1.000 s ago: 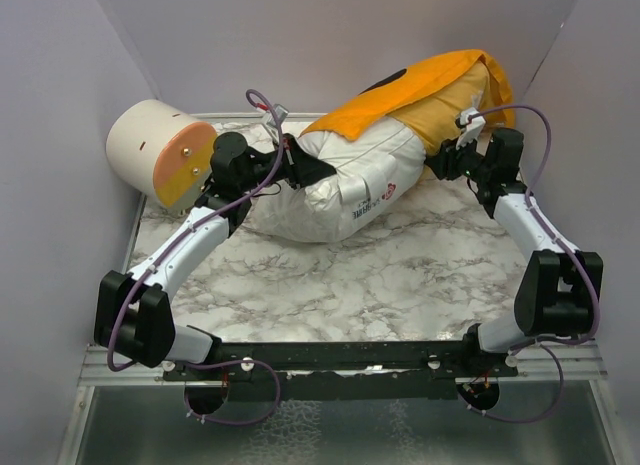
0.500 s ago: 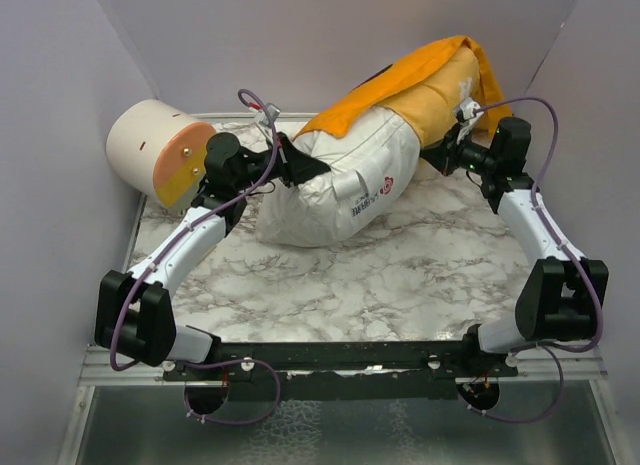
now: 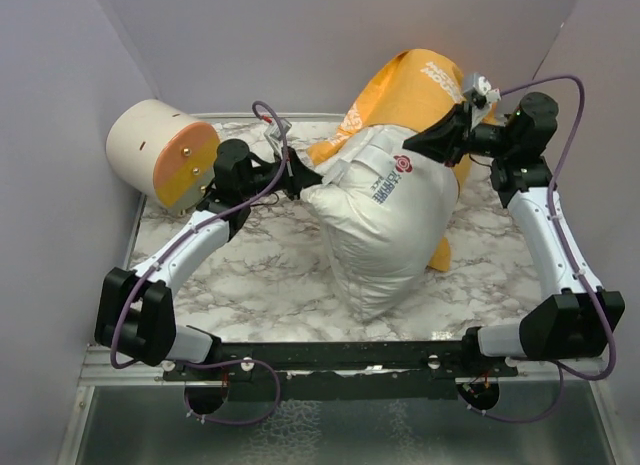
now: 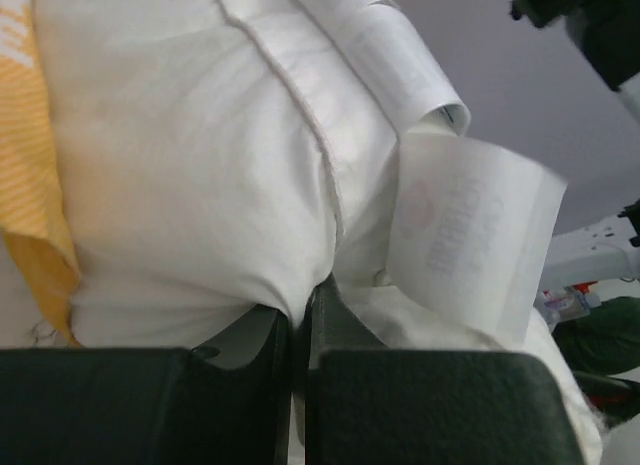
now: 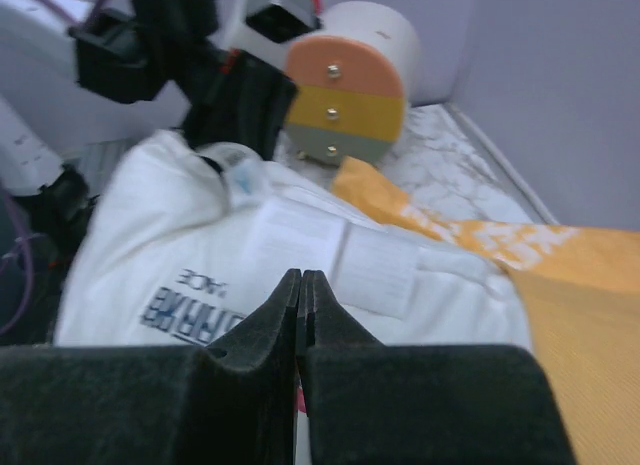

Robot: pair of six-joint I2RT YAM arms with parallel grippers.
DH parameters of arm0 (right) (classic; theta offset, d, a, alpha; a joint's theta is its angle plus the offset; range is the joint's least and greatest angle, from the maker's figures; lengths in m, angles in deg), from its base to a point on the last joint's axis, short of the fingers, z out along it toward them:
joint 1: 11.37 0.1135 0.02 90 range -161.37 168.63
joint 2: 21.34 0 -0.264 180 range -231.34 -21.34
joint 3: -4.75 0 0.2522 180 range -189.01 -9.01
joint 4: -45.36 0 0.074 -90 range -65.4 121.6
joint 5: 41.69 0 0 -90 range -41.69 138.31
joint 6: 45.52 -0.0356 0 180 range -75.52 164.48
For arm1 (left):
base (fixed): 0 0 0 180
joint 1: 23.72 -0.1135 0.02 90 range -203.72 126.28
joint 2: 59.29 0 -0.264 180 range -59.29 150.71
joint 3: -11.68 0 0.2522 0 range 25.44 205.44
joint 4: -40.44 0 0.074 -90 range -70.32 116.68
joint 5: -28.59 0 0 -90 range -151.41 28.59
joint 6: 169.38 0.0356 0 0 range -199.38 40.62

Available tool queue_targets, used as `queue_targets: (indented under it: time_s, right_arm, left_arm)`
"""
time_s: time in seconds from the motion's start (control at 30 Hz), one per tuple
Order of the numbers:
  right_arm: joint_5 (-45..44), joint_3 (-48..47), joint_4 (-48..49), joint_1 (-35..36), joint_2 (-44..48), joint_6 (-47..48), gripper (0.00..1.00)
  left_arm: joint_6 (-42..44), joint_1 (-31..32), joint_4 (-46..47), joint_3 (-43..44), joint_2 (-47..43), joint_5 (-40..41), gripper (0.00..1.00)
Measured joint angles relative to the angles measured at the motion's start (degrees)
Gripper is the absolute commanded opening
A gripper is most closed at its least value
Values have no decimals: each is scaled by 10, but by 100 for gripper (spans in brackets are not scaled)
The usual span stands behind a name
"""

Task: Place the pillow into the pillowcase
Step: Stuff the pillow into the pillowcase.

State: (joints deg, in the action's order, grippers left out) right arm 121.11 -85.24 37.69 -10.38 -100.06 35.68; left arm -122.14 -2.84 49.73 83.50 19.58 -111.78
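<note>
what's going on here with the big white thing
The left robot arm is holding a white pillow up on end over the marble table. The left gripper is shut on a pinch of the pillow's fabric. The right gripper is shut, empty, in front of the pillow near its red logo. The orange pillowcase is bunched behind the top, and most of the pillow is still outside it.

White pillow (image 3: 385, 235) printed in red and dark blue; orange-yellow pillowcase (image 3: 415, 80) lettered white; grey-veined white marble tabletop (image 3: 270, 285); cream cylinder (image 3: 140, 145), orange-and-yellow banded end.
</note>
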Motion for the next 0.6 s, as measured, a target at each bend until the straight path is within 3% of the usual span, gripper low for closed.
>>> queue_targets:
  time_s: [0.13, 0.17, 0.3, 0.37, 0.5, 0.6]
  right_arm:
    - [55, 32, -59, 46, 20, 60, 1]
    - [58, 39, -87, 54, 23, 86, 8]
    - [-3, 48, -234, 64, 35, 192, 54]
    - [-69, 51, -264, 53, 57, 218, 62]
    - [-184, 49, -270, -3, 103, 245, 68]
    - [-260, 31, -265, -28, 88, 266, 68]
  left_arm:
    - [30, -1, -11, -39, 27, 32, 0]
    - [35, -2, -9, -46, 39, 38, 0]
    - [52, -9, -10, -65, 62, 75, 0]
    - [64, -10, -17, -70, 62, 97, 2]
    - [83, -10, -36, -70, 58, 133, 34]
    - [98, -14, -62, -70, 38, 169, 44]
